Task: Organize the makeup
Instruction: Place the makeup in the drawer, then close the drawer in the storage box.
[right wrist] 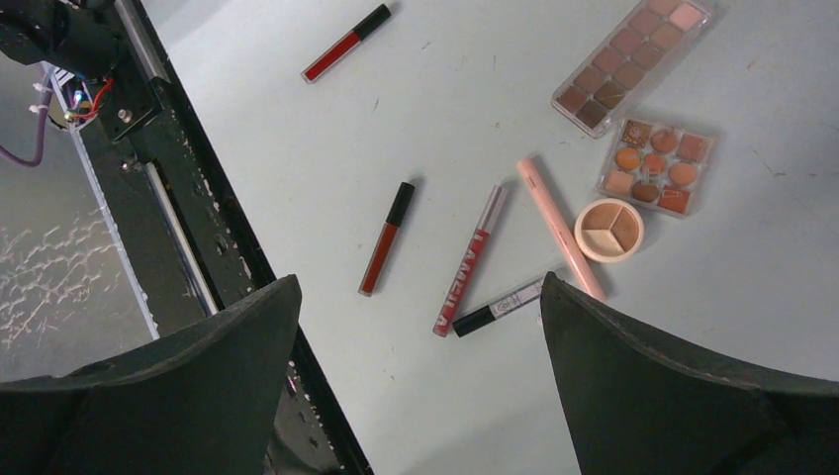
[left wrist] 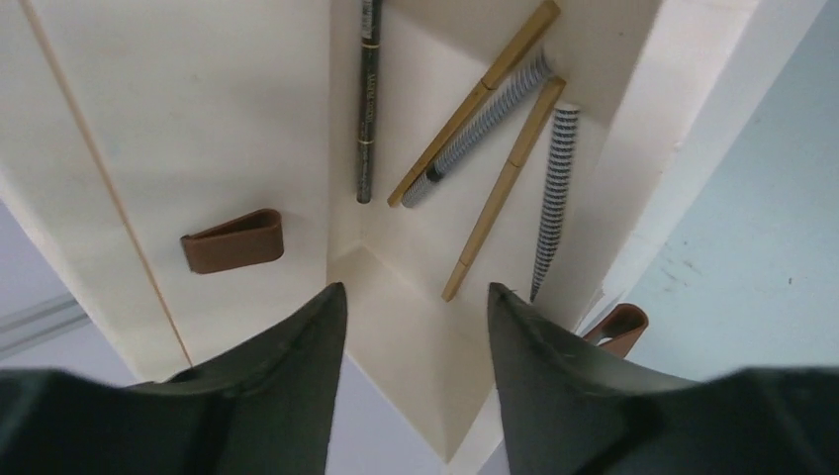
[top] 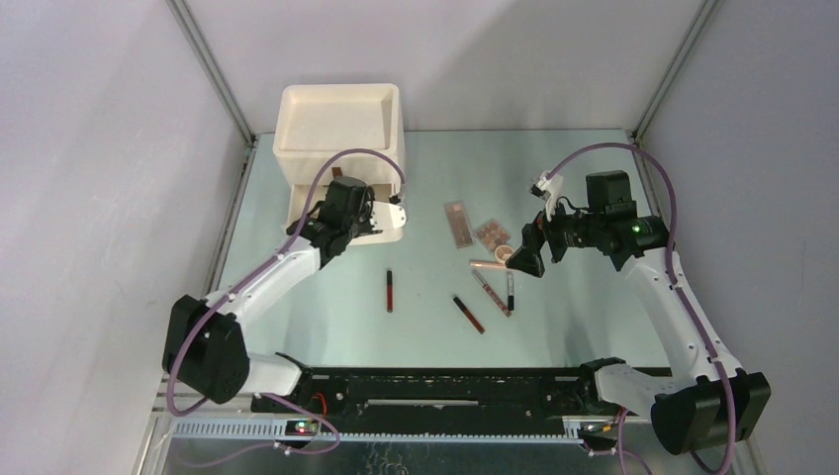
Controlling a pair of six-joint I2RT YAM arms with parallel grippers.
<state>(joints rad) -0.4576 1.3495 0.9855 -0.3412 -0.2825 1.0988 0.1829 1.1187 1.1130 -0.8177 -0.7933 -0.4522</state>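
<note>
The makeup lies mid-table: a long palette (top: pixel 457 224) (right wrist: pixel 630 61), a square palette (top: pixel 492 235) (right wrist: pixel 656 166), a round compact (top: pixel 504 253) (right wrist: pixel 609 230) and several slim tubes, among them two dark-red ones (top: pixel 389 290) (top: pixel 469 313). My right gripper (top: pixel 524 259) (right wrist: pixel 420 287) hovers open just right of the tubes, holding nothing. My left gripper (top: pixel 368 213) (left wrist: pixel 416 297) is open and empty over the pulled-out drawer (top: pixel 388 234) of the cream box (top: pixel 341 129). Inside that drawer (left wrist: pixel 416 336) lie thin pencils: a dark one (left wrist: pixel 367 99), gold ones (left wrist: pixel 505 188) and striped ones (left wrist: pixel 555 188).
Brown loop handles (left wrist: pixel 233 240) (left wrist: pixel 618 330) sit on the drawer fronts. The black base rail (top: pixel 445 386) (right wrist: pixel 188 237) runs along the near edge. Grey walls and metal posts close in the table at the back and sides.
</note>
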